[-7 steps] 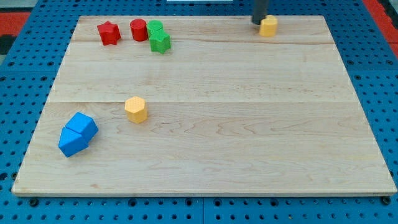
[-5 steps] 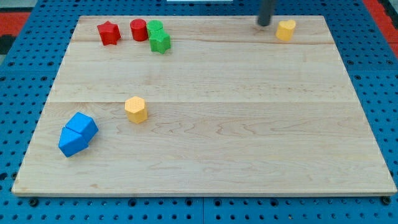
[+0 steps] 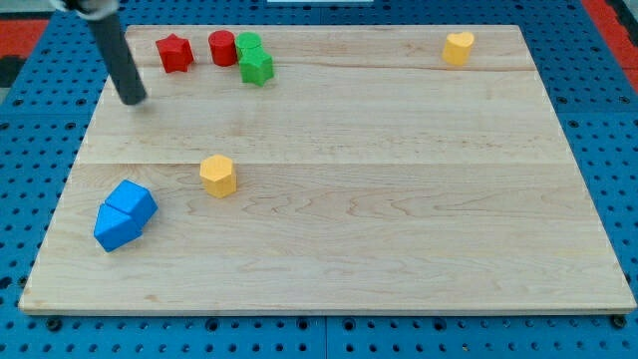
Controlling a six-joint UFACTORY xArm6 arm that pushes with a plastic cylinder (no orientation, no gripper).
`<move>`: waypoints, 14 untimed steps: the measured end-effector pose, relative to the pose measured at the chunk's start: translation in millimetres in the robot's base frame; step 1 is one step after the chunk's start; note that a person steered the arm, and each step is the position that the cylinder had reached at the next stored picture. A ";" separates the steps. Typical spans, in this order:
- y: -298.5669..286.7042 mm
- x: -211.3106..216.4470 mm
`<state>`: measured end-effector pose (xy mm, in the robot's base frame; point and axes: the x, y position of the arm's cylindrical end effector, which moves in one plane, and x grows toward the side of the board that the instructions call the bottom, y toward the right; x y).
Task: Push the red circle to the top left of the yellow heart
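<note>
The red circle (image 3: 221, 47) stands near the board's top left, between a red star (image 3: 174, 52) on its left and two green blocks (image 3: 252, 58) touching its right side. The yellow heart (image 3: 459, 47) sits near the top right corner. My tip (image 3: 133, 100) rests on the board at the left, below and left of the red star, apart from every block.
A yellow hexagon (image 3: 217, 176) lies left of the board's middle. Two blue blocks (image 3: 124, 214) sit together near the lower left. The wooden board (image 3: 339, 219) lies on a blue pegboard surface.
The yellow heart slid right from beside the rod to near the top right corner. My tip then swept across from the top right to the board's left side.
</note>
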<state>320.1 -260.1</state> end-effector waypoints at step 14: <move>384.9 -128.3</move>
